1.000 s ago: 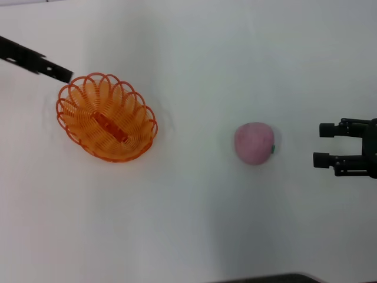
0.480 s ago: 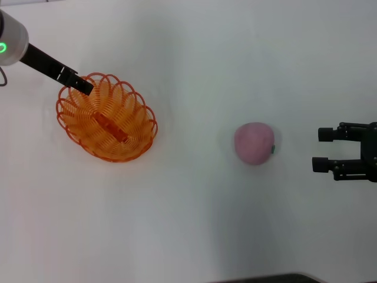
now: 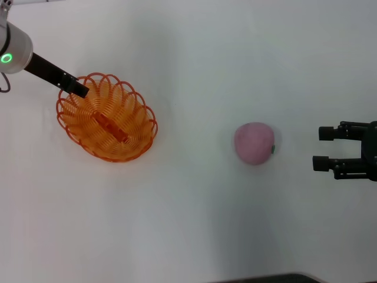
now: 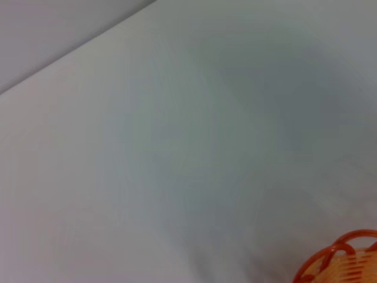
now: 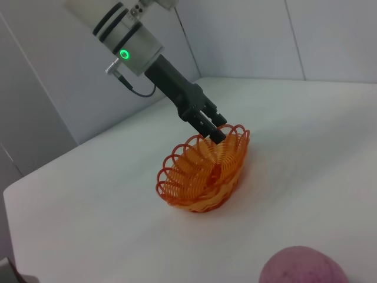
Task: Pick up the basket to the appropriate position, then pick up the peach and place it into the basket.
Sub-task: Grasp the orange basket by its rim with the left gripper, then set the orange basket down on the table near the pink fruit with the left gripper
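The orange wire basket [image 3: 106,118] sits on the white table, left of centre, and also shows in the right wrist view [image 5: 203,171]. My left gripper [image 3: 79,89] reaches in from the far left, its tip at the basket's far-left rim [image 5: 213,128]. A piece of that rim [image 4: 341,262] appears in the left wrist view. The pink peach [image 3: 254,142] lies right of centre, with a green mark on its right side. My right gripper [image 3: 321,148] hovers open to the right of the peach, about a peach's width away and touching nothing.
The white table [image 3: 188,224] stretches all around the basket and the peach. A grey wall [image 5: 47,88] rises behind the table's far edge.
My left arm has come down at the basket's rim. Basket and peach have not moved. The right gripper has hardly shifted.
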Action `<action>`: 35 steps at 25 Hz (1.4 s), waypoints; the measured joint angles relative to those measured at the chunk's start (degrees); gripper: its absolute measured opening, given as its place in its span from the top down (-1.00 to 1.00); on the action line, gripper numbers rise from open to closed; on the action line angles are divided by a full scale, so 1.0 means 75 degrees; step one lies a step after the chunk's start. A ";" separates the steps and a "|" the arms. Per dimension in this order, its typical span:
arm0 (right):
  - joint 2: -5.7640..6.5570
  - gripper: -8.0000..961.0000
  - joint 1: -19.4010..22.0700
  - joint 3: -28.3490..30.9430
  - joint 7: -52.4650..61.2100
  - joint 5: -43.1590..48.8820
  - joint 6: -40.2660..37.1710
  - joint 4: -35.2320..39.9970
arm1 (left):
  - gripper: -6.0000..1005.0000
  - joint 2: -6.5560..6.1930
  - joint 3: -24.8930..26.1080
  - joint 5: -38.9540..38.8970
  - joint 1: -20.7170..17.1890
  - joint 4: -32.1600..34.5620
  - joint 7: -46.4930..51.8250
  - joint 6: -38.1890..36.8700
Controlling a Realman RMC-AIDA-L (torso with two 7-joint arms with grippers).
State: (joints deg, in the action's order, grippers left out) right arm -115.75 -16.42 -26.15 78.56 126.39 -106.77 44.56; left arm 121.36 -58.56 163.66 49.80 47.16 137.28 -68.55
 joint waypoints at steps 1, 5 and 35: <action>0.0000 -0.72 0.0005 0.0001 0.0000 0.0001 0.0001 0.0000 | -0.58 0.0004 -0.0011 0.0000 0.0000 -0.0001 -0.0003 0.0000; 0.0000 -0.72 0.0011 0.0007 0.0002 0.0000 0.0005 -0.0001 | -0.34 0.0008 -0.0083 0.0000 0.0000 -0.0006 -0.0016 -0.0016; -0.0046 -0.72 -0.0154 -0.0052 0.0092 -0.0027 -0.0079 0.0001 | 0.89 0.0032 0.1172 -0.0316 0.0280 0.2317 0.0115 -0.3474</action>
State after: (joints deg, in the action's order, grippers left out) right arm -116.10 -17.58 -26.54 79.24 126.19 -107.37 44.57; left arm 121.60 -49.77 161.29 51.90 64.54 138.14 -94.60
